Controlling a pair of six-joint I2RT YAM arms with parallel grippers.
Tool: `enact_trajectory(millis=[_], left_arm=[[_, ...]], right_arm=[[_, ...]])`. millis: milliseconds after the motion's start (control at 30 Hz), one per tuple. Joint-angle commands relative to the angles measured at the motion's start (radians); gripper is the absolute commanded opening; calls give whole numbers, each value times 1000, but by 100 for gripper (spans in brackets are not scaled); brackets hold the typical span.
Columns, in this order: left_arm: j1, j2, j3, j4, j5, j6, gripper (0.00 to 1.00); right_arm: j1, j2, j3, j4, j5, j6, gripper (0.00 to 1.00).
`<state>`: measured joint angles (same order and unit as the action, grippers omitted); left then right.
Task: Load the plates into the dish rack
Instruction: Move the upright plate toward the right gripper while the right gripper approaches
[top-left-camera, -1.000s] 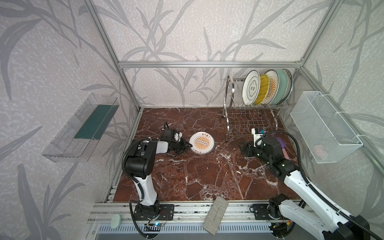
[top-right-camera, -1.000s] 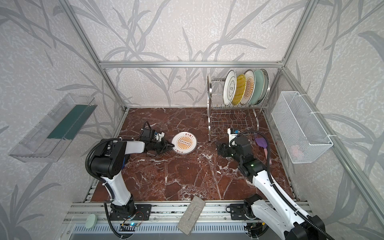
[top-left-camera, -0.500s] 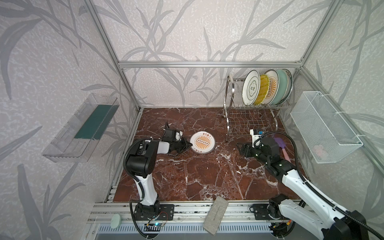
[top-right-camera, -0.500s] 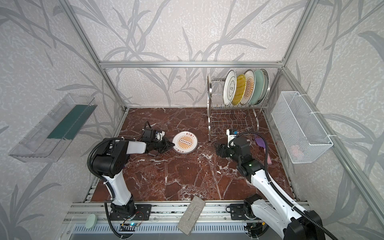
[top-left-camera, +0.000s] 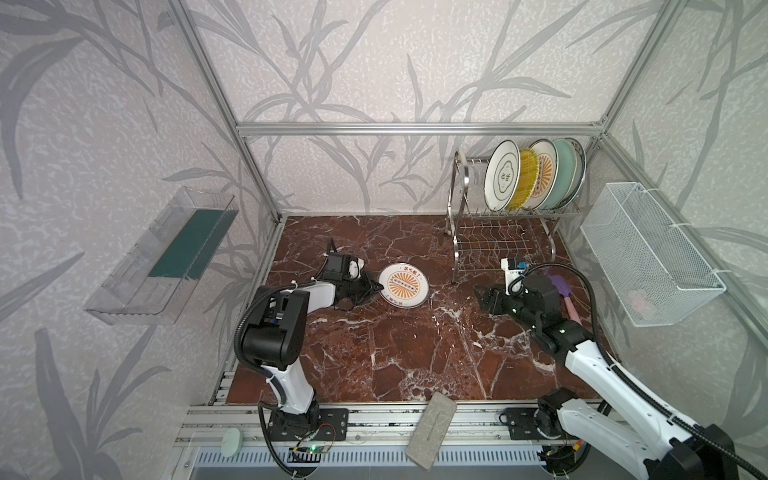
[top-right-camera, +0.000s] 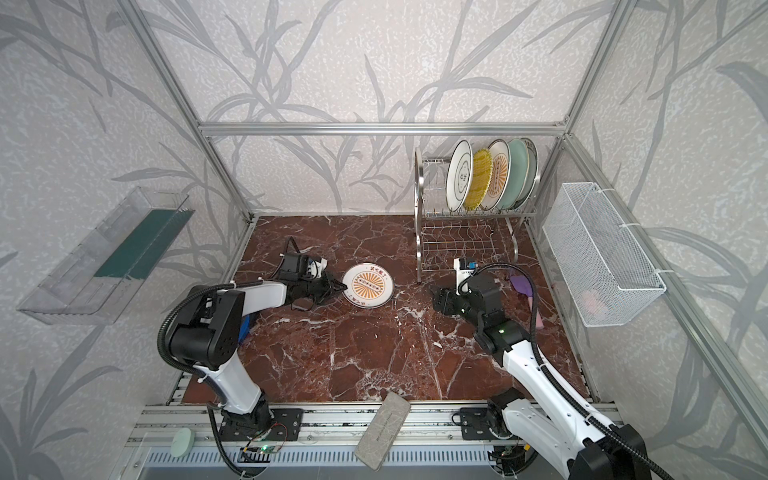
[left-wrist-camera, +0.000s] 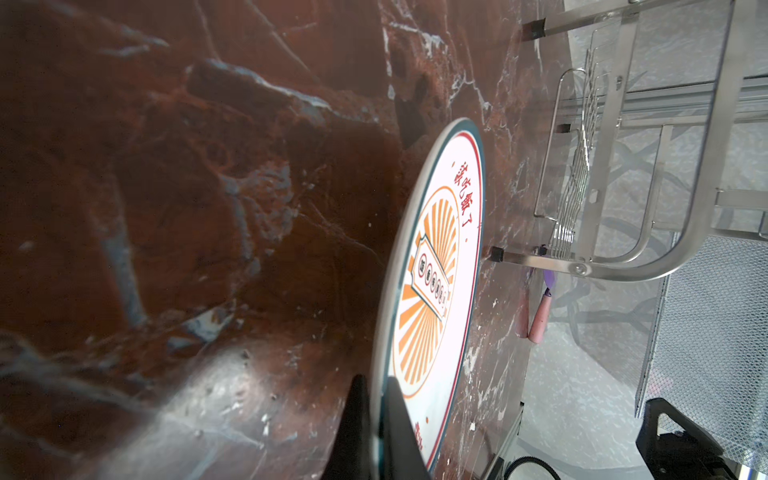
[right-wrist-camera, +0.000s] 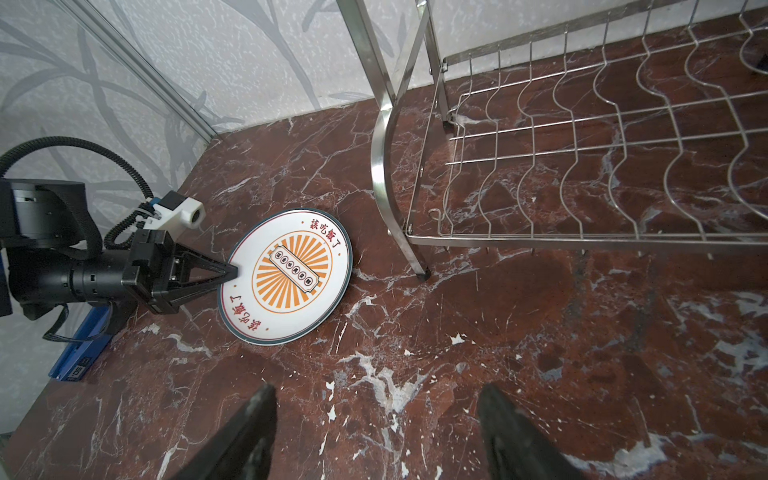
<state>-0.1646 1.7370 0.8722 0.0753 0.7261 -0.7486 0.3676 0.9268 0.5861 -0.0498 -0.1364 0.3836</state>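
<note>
One white plate with an orange sunburst (top-left-camera: 403, 286) (top-right-camera: 368, 286) lies on the marble left of the dish rack (top-left-camera: 457, 178) (top-right-camera: 419, 187). My left gripper (top-left-camera: 380, 286) (left-wrist-camera: 376, 399) is shut on its near rim, one finger above and one below, as the right wrist view also shows at the left gripper (right-wrist-camera: 230, 272) and plate (right-wrist-camera: 286, 276). Several plates (top-left-camera: 536, 174) stand upright in the rack's upper tier; the lower tier (right-wrist-camera: 582, 145) holds nothing. My right gripper (top-left-camera: 484, 295) (right-wrist-camera: 376, 415) hovers open over bare marble, right of the plate.
A white mesh basket (top-left-camera: 648, 257) hangs on the right wall and a clear tray (top-left-camera: 166, 253) on the left wall. A purple and pink spatula (top-left-camera: 563, 291) lies behind my right arm. A grey block (top-left-camera: 430, 428) leans on the front rail.
My left gripper has closed on the plate's rim. The right gripper has edged slightly towards the plate, still open. The plate has barely shifted.
</note>
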Motion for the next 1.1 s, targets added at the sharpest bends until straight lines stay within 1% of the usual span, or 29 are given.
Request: enact_trajectory(millis=[0,67,200,367,533,767,867,1067], left_arm=[[-4,-83,58,-55,40,38,0],[-4,-112,73,-83,57,50,0],[-5,-166,86,-113,137,70,0],[-6,-243,87,-208,152,134,0],[-6,-290,72,-228,164,153,0],[-14,-310,56,-191,208,137,0],[-28,-316,46,-146,241,132,0],[-47,-329,43,-134,255,140,0]], right_arm=[[4,-1,13,9,0,-14,76],[4,5,12,11,-9,-14,76],[4,25,21,17,-58,-1,75],[4,54,40,48,-160,56,76],[10,93,59,84,-265,110,78],[37,132,68,143,-287,151,78],[43,155,74,175,-287,170,78],[47,216,120,197,-260,201,76]])
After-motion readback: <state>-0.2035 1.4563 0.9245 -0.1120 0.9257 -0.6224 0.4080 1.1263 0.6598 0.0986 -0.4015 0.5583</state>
